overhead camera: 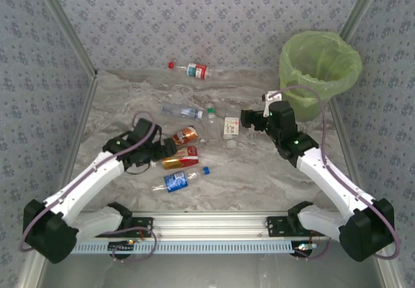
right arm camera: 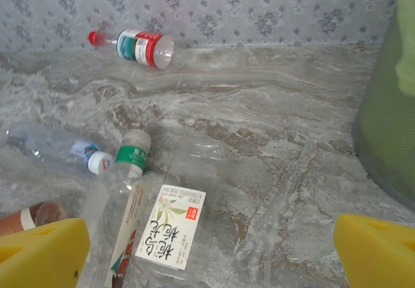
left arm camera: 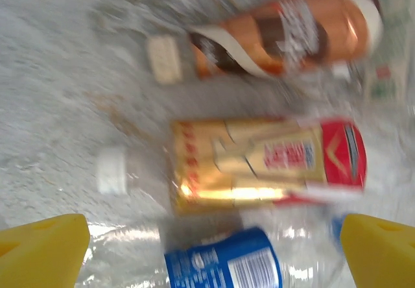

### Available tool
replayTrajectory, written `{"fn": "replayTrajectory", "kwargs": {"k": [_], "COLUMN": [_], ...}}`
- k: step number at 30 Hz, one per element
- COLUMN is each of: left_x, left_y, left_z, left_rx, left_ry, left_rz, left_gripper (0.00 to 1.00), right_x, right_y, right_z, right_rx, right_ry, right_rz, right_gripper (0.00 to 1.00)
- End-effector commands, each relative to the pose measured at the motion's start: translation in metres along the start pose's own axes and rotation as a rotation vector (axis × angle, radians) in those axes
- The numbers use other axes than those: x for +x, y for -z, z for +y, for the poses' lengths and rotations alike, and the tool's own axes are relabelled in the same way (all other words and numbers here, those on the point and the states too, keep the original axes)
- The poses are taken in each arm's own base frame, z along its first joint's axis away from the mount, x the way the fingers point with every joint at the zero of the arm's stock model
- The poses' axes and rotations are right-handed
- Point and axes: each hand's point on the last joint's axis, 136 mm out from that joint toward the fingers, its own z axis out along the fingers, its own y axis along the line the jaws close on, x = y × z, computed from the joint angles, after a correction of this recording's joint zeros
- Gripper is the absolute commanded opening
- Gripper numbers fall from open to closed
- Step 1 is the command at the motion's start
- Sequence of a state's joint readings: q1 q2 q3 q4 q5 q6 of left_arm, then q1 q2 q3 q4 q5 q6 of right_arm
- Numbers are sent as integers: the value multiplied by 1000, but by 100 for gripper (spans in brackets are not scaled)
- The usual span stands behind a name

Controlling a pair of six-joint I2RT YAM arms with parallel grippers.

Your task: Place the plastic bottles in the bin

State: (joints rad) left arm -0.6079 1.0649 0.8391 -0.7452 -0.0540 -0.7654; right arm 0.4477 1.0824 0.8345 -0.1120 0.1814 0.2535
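Both stand wide open and empty: the left end effector [overhead camera: 167, 149] hovers by a gold-label bottle [overhead camera: 180, 163], with a blue-label bottle [left arm camera: 224, 262] showing between its fingers. The right end effector [overhead camera: 249, 118] hangs near a white-label bottle [right arm camera: 172, 229]. The bin [overhead camera: 321, 64] stands at the counter's [overhead camera: 259, 171] far right corner.

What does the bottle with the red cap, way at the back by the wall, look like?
The red-capped bottle is small and looks like clear plastic, with a red cap and a label banded green, white and red. It lies on its side on the marbled table, close to the foot of the patterned back wall, cap pointing left in the top view. It lies alone; only the table clearly touches it. Whether it touches the wall I cannot tell.
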Motion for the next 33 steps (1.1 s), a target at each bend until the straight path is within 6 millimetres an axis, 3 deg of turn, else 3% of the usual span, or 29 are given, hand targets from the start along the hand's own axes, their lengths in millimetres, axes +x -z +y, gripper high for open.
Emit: {"fn": "replayTrajectory", "kwargs": {"k": [1,6,10,20,28,33], "left_x": [41,74,83,107,124,132], "left_y": [-3,-15,-27,-47,-59,-69], "left_z": [2,-7,-8,-6,-11,-26], "left_rx": [-43,-105,-199,-180,-139,-105], "left_ry": [-243,-499,-657,-691,-709,-745], "left_rz": [77,119,93,174,237,246], "left_gripper": [99,99,99,99,92,89], "right_x": [-19,-13,-10,-8,-5,-5], "right_y": [8,6,7,11,9,10], "right_z": [-8,-9,-10,-17,-21,-23], "right_rx": [37,37,42,74,99,109], "right_ry": [-92,-107,-118,-123,-133,-131], "right_rz": [-114,-103,-94,-85,-79,-71], "right_gripper": [99,99,99,99,99,99]}}
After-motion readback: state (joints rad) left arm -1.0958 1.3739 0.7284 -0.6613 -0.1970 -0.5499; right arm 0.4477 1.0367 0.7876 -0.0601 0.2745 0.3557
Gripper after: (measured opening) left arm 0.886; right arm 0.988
